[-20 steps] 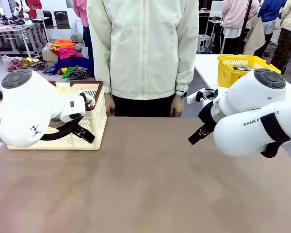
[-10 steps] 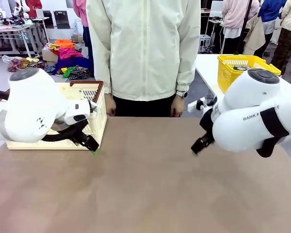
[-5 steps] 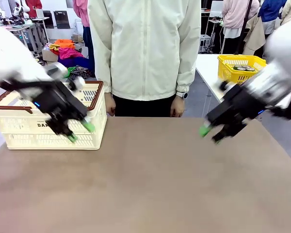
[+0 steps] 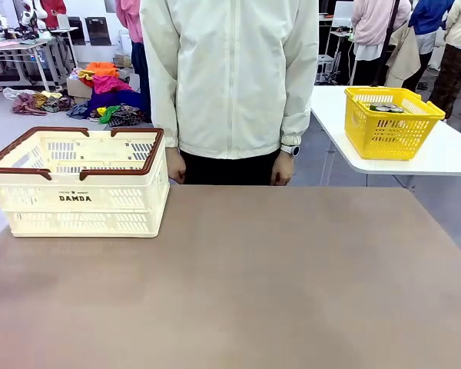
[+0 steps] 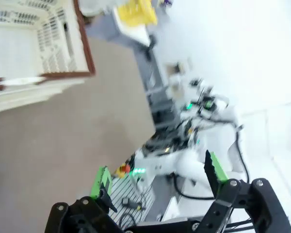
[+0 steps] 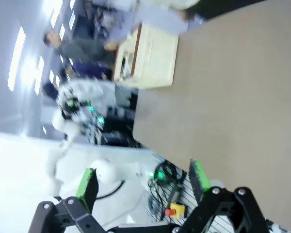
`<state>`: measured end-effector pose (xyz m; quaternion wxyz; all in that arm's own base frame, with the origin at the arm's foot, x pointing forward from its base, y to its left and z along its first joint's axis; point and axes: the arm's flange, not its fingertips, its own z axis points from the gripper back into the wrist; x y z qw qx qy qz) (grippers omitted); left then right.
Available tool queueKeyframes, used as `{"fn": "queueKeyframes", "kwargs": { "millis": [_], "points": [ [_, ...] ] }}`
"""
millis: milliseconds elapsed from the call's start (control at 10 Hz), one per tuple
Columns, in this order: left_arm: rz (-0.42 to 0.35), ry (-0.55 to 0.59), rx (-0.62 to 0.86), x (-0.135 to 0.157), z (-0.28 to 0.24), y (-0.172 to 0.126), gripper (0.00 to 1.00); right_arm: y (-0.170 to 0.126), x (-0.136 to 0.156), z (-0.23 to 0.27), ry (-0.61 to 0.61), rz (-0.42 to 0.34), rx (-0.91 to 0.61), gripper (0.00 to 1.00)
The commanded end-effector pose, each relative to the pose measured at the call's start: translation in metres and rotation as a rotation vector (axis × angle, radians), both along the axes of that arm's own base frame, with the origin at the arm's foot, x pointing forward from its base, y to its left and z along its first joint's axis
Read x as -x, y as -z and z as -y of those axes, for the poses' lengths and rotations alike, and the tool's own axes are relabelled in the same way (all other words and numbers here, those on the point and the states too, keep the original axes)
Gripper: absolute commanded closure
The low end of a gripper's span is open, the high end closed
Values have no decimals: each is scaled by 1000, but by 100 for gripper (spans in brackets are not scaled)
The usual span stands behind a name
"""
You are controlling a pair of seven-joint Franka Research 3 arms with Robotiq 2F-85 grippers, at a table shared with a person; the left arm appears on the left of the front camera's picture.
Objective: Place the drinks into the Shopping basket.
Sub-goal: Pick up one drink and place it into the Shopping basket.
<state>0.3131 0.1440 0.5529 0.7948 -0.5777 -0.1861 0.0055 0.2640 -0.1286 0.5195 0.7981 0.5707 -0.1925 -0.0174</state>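
Seeing left gripper (image 5: 157, 173) spread wide, gripping nothing; right gripper (image 6: 142, 178) likewise. Shopping basket (image 4: 84, 198) at far left corner of table (image 4: 276, 284), person (image 4: 230, 77) standing just behind table

- A robotics lab in an open hall: a plain brown worktop (image 4: 238, 292) with a person (image 4: 230, 77) standing at its far edge.
- The wrist views show electronics with green lights (image 5: 189, 104), cables and a red emergency-stop button (image 5: 122, 170) beside the worktop.
- Shop props are set out: the Shopping basket (image 4: 84, 192) on the far left corner and a yellow basket (image 4: 392, 115) on a white side table (image 4: 446, 157).
- Heaps of coloured clothes (image 4: 107, 92) lie on the floor behind.
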Motion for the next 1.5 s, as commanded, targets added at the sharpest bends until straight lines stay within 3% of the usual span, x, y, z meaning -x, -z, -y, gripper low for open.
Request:
{"fn": "queueKeyframes", "kwargs": {
  "millis": [0,200,300,400,500,1400],
  "points": [
    [4,-47,171,-24,-37,42,0,43,9,44,116,30,-160,0],
    [-12,-140,257,-13,-71,75,0,73,32,80,253,37,-248,0],
    [17,-166,202,-8,-82,86,0,83,39,85,292,49,-257,0],
    [-30,-148,215,-5,-73,72,0,84,38,74,312,91,-163,0],
    [-30,-148,215,-5,-73,72,0,74,39,103,287,-9,-231,0],
    [-30,-148,215,-5,-73,72,0,74,39,103,287,-9,-231,0]
  ]
}}
